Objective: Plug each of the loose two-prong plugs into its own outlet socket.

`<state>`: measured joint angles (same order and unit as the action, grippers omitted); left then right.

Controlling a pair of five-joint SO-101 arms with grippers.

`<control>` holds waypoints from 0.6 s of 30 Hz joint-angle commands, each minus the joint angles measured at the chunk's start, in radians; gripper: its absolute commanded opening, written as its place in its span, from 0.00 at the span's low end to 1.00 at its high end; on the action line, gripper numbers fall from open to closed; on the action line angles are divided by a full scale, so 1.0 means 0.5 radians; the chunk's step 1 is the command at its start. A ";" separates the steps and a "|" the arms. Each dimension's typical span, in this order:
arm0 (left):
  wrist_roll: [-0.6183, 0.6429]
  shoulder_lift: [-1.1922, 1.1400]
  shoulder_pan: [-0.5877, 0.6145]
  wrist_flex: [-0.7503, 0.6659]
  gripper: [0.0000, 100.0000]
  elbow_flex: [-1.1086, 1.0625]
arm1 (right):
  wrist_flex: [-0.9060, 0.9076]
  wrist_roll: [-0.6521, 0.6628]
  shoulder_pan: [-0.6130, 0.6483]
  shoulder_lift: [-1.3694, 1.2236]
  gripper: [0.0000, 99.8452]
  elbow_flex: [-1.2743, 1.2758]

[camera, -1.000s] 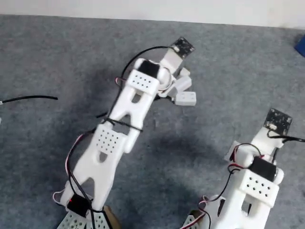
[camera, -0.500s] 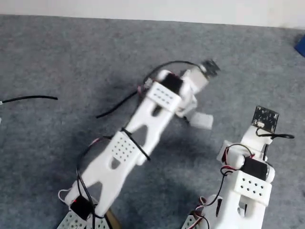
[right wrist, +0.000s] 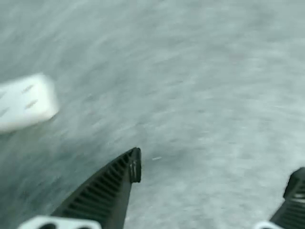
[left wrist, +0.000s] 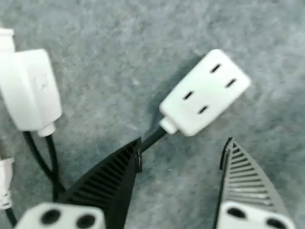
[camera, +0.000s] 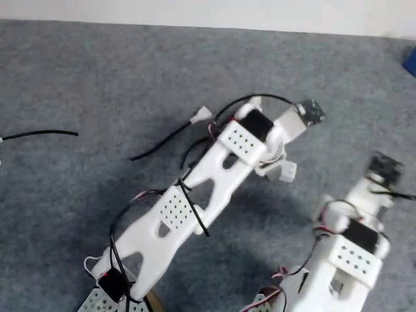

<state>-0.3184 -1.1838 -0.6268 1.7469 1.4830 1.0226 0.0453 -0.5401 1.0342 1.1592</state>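
Grey carpet-like bench (camera: 97,71), pale wall strip along the far edge. Socket block (left wrist: 205,93) lies flat, slotted face up, just ahead of the left jaws and not touching them. Its black cord (left wrist: 151,138) runs back toward the gap. Left jaws open, nothing held. In the high view the same block (camera: 284,170) sits just beside the left arm's (camera: 195,188) wrist, between the two arms. White plug housing (left wrist: 31,90) lies off to the side with dark leads. A loose plug end (camera: 200,115) on a black cable rests on the far side of the left arm. Right jaws open and empty over bare carpet, with the block (right wrist: 24,102) well off to one side. Handling, judged: the block is light, hard, smooth plastic, so it likely skids when pushed, and the stiff cord will tug or twist it. Best grip is across the narrow flanks, keeping the slotted face free. The plug is also small and rigid; pinch its body, prongs clear. Prongs too small to make out. Versus earlier frames: left arm has swung across toward the right arm and risen slightly. The block now lies nearer the right arm, and the plug end has come out from under the left arm. Right wrist shifted a little.
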 commanded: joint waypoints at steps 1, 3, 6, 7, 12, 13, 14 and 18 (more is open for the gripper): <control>-0.242 0.121 0.078 0.031 0.28 -0.130 | -0.051 0.083 -0.311 0.029 0.44 -0.127; -0.420 0.118 0.087 0.015 0.28 -0.232 | -0.106 0.080 -0.434 0.029 0.44 -0.133; -0.601 0.115 0.106 -0.037 0.28 -0.250 | -0.164 0.080 -0.551 0.029 0.44 -0.133; -0.626 0.121 0.109 -0.104 0.28 -0.250 | -0.167 0.080 -0.566 0.029 0.44 -0.133; -0.724 0.130 0.048 -0.242 0.28 -0.250 | -0.170 0.089 -0.655 0.029 0.44 -0.133; -0.758 0.130 0.026 -0.242 0.28 -0.250 | -0.170 0.089 -0.658 0.029 0.44 -0.133; -0.783 0.130 0.008 -0.242 0.28 -0.250 | -0.170 0.092 -0.658 0.029 0.44 -0.133; -0.786 0.130 -0.109 -0.255 0.28 -0.250 | -0.244 0.092 -0.664 0.029 0.44 -0.112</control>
<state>-0.7050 -1.1822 -0.6314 1.6410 1.3556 0.9398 0.0806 -0.8577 1.0342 1.1454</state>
